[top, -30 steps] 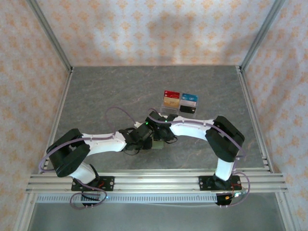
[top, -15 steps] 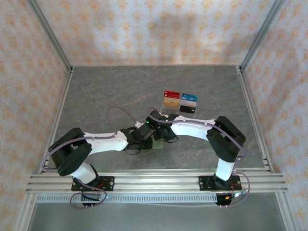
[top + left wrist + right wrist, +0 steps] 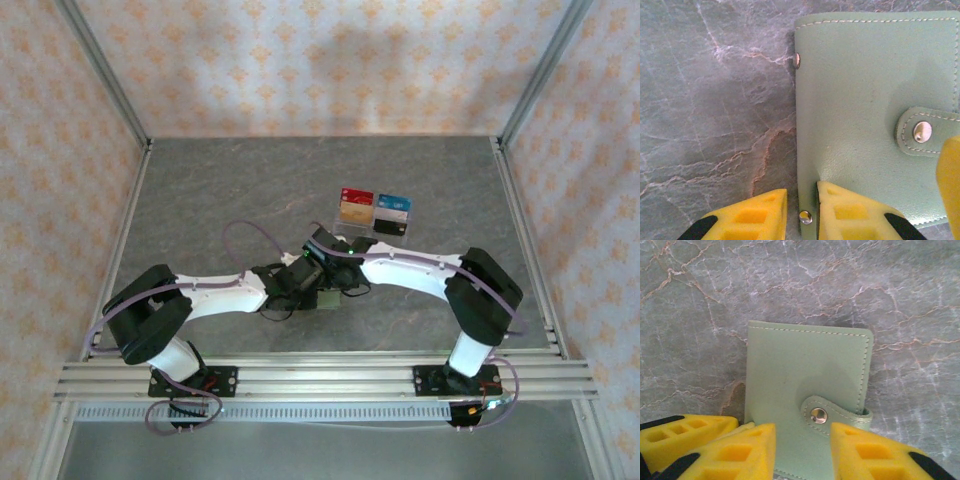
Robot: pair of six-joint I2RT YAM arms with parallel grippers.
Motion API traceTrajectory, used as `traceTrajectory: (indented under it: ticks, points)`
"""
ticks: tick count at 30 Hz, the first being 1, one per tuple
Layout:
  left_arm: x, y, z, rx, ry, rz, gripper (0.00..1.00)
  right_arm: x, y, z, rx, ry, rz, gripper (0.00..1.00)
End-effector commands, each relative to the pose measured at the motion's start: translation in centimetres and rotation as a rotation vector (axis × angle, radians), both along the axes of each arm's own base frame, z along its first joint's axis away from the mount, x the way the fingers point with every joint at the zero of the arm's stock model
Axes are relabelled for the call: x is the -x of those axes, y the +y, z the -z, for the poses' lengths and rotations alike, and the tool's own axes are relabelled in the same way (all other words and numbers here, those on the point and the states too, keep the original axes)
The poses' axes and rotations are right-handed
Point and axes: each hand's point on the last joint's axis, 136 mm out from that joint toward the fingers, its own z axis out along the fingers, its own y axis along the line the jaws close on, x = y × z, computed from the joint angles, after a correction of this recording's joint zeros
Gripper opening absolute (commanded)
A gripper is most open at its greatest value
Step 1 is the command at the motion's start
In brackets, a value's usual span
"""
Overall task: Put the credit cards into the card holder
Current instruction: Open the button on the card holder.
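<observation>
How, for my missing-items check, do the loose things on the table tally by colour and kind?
Red card: 1
Gold-orange card: 1
Blue card: 1
Pale grey card: 1
Black card: 1
Green card holder: 1
Total: 6

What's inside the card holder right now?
Can't see inside: the card holder is folded shut with its snap tab fastened, so the pockets are covered. Credit cards sit in the clear tray farther back.
</observation>
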Motion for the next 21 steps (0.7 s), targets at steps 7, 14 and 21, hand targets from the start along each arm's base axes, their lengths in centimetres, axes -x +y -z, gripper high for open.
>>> traceTrajectory:
  ticks: [7, 14, 21]
  points:
    - [0.4, 2.8, 1.6, -0.112, 0.022, -0.057, 0.21, 0.4, -2.1, 3.3, 0.171, 0.032, 0.000, 0.29]
    - [0.5, 2.8, 1.6, -0.111, 0.022, -0.056, 0.21, 0.8, -1.2, 4.6, 0.126, 0.063, -0.021, 0.36]
    - [0.4, 2.6, 1.7, -0.107, 0.026, -0.056, 0.22, 1.1, -1.2, 4.9, 0.111, 0.087, -0.048, 0.42]
